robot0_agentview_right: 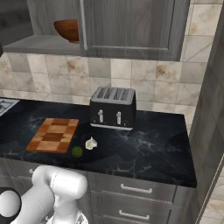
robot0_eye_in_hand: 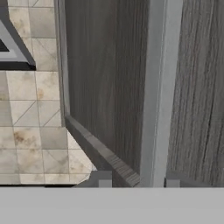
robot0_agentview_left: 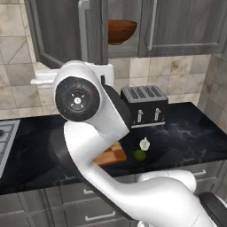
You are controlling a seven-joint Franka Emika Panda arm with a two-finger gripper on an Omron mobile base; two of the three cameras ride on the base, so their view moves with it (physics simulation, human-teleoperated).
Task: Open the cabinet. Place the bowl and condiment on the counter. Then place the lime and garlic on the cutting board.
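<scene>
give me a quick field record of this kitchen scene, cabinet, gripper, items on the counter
cabinet: left door swung partly open, right door shut
door handle: silver bar standing between the gripper fingertips
gripper grip: tips either side of the handle, contact cannot be told
bowl: on the cabinet shelf
cutting board: on the counter, left of the toaster, nothing on it
lime: on the counter by the board's right edge
garlic: beside the lime, off the board

Bowl [robot0_agentview_right: 68, 29] in cabinet [robot0_agentview_right: 131, 26]; lime [robot0_agentview_right: 77, 151] beside garlic [robot0_agentview_right: 91, 143].
</scene>
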